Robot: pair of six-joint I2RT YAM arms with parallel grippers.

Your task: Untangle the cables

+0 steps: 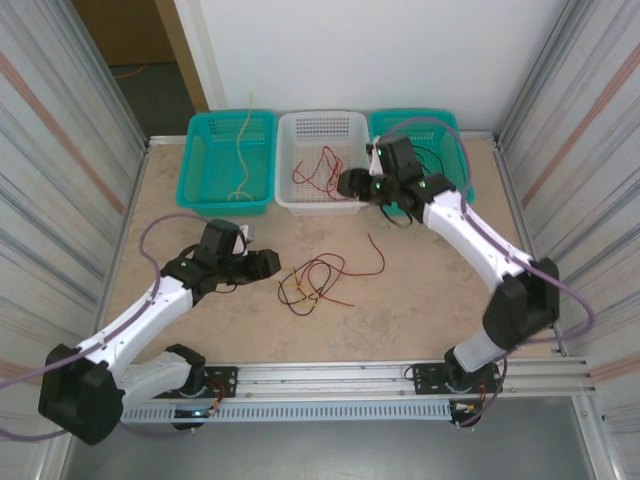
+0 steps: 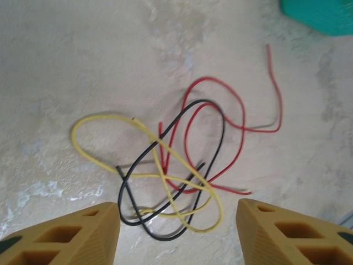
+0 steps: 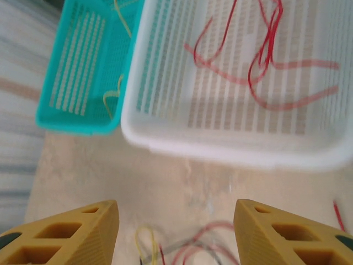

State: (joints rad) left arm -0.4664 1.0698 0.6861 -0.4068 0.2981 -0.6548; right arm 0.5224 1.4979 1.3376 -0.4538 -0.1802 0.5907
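**Two wide pincers and one knot of cables**

Three colours of cables (image 1: 312, 282) lie in a loose knot on the desk (image 1: 420, 310), near the middle and a bit toward the near edge. Red, yellow and black strands loop over one another. One red end sticks out of the knot toward the right edge.

The left pincer (image 1: 268, 264) hangs just to the left of the knot. Its yellow fingers (image 2: 71, 232) stand wide apart and hold nothing.

Three baskets sit in a row along the far edge of the desk. The left teal basket (image 1: 188, 175) has a yellow cable (image 1: 243, 150) in it. The white basket (image 1: 320, 208) in the middle has red cables (image 1: 320, 170) in it. The right teal basket (image 1: 462, 150) has black cables (image 1: 432, 158) in it, partly hidden by the right arm (image 1: 470, 235).

The right pincer (image 1: 350, 183) is over the near rim of the white basket. Its fingers are wide apart too, and nothing is between them.
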